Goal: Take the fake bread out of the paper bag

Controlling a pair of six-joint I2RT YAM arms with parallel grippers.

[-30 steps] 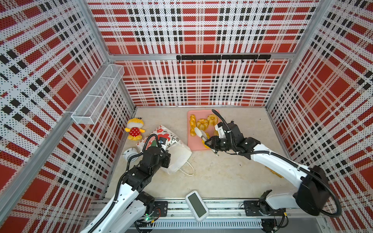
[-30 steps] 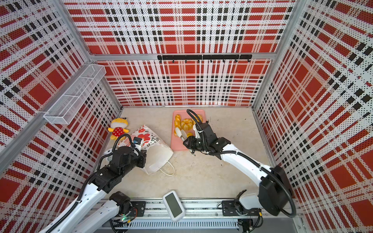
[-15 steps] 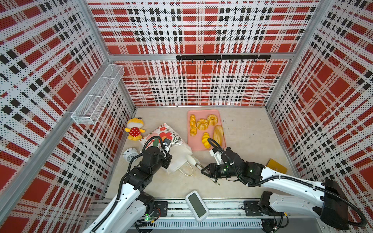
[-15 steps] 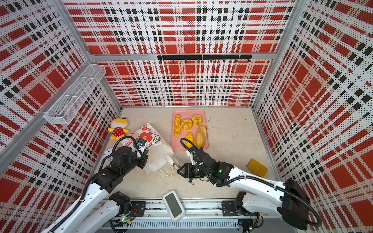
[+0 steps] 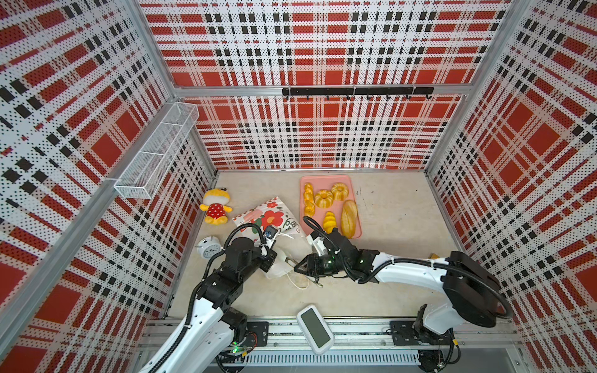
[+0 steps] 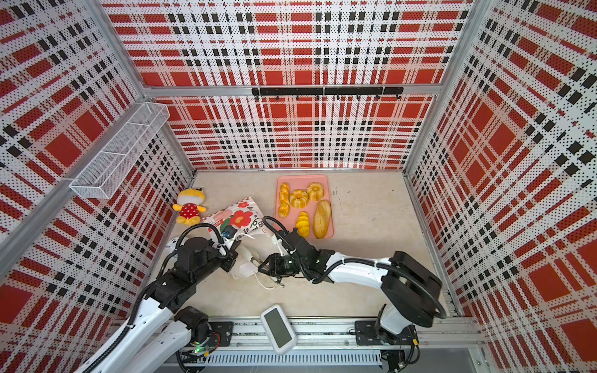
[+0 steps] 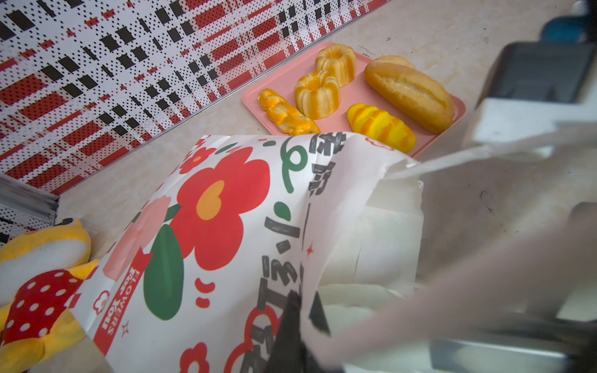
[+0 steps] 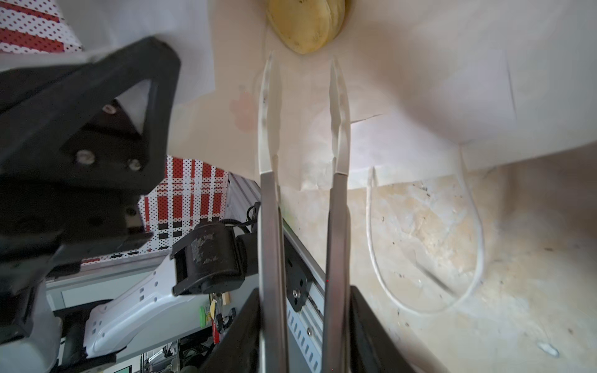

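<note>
The paper bag (image 5: 268, 216) (image 6: 239, 216) (image 7: 226, 226) lies on its side, white with red flowers. My left gripper (image 5: 269, 255) (image 7: 300, 310) is shut on the rim of its mouth and holds it open. My right gripper (image 5: 305, 266) (image 8: 303, 323) is shut on metal tongs (image 8: 336, 226). The tong tips stand apart just inside the bag's mouth. Close beyond them lies one piece of yellow fake bread (image 8: 307, 25) inside the bag. Several pieces of fake bread (image 5: 324, 198) (image 7: 410, 93) lie on the pink tray (image 5: 323, 179).
A yellow plush toy (image 5: 214, 206) and a white alarm clock (image 5: 209, 248) sit left of the bag. The bag's cord handle (image 8: 475, 226) lies on the floor. A white device (image 5: 315, 327) rests on the front rail. A wire basket (image 5: 155, 155) hangs on the left wall.
My right arm has swung from the pink tray forward and left to the bag's mouth, with the tongs now inside it. The left gripper has kept its hold on the bag.
</note>
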